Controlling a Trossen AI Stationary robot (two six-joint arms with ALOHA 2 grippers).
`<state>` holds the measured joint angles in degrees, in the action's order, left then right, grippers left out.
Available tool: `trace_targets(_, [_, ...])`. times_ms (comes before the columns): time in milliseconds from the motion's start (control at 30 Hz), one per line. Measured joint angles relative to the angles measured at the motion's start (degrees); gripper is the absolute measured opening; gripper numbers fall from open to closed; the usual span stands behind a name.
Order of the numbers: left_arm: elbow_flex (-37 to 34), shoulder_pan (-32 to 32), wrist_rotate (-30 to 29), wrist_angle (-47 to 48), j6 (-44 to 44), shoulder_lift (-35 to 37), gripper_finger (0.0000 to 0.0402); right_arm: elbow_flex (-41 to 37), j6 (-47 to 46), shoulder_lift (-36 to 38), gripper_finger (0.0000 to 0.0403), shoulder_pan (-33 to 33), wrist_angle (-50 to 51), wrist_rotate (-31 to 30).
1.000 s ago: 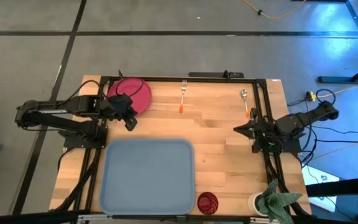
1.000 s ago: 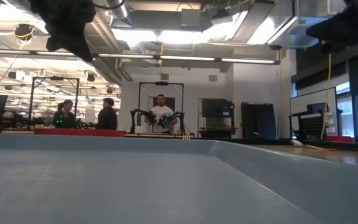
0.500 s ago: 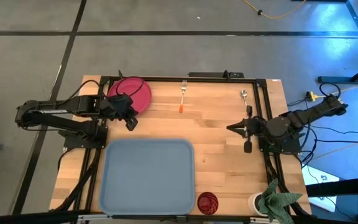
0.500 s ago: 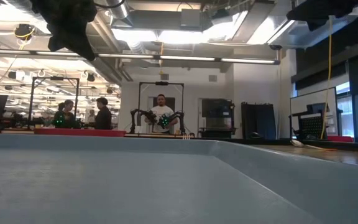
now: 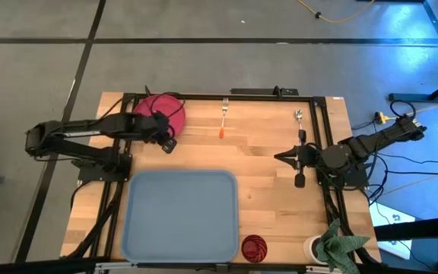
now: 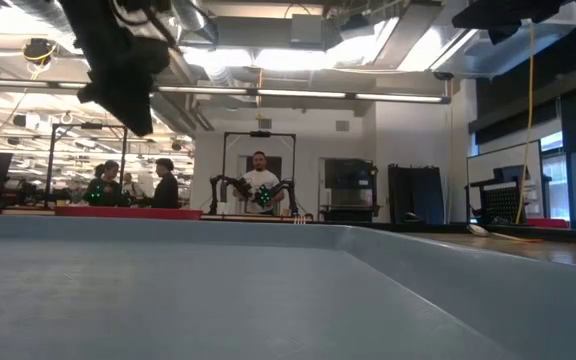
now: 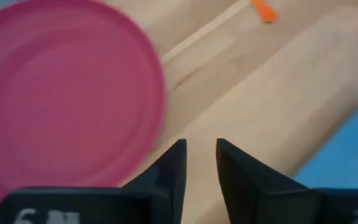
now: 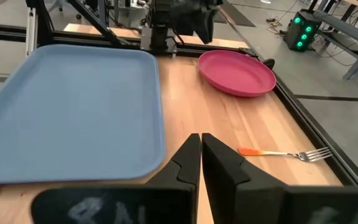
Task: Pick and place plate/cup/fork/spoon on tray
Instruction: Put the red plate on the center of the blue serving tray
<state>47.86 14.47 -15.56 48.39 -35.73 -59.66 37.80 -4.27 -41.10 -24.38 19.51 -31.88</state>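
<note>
The pink-red plate lies flat at the table's far left; it also shows in the left wrist view and the right wrist view. My left gripper hangs over bare wood just beside the plate's near-right rim, its fingers a narrow gap apart and empty. My right gripper is shut and empty over the table's right part. The fork and the spoon lie at the far edge. The blue-grey tray lies near the front edge, with the dark red cup to its right.
A white pot with a green plant stands at the front right corner. Black frame rails run along the table's sides. Bare wood lies between the tray and the far edge. People stand in the room behind the table.
My left gripper has gone a little toward the table's right and far edges, closer to the plate's rim. My right gripper has gone from the right rail toward the table's left, out over the wood, and its arm has risen in the low view.
</note>
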Motion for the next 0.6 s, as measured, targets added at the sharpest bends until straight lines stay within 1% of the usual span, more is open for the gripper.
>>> trace_targets(133, [0.0,3.25,0.06,-0.08,0.72,-5.87,0.0084,0.0,-0.04,-0.22,0.0021,0.0,0.04,0.0])
trace_targets(233, [0.0,4.91,0.06,-0.78,4.16,-9.96,0.0084,0.0,-0.07,-0.17,0.0021,0.0,0.02,0.0])
trace_targets(433, [0.0,6.05,0.06,-5.27,9.18,-17.0,0.0083,0.0,-0.02,-0.2,0.0021,0.0,0.07,0.01])
trace_targets(600, [0.0,6.05,0.05,-6.87,9.96,-21.53,0.0082,0.0,0.04,-0.17,0.0021,0.0,0.12,0.02])
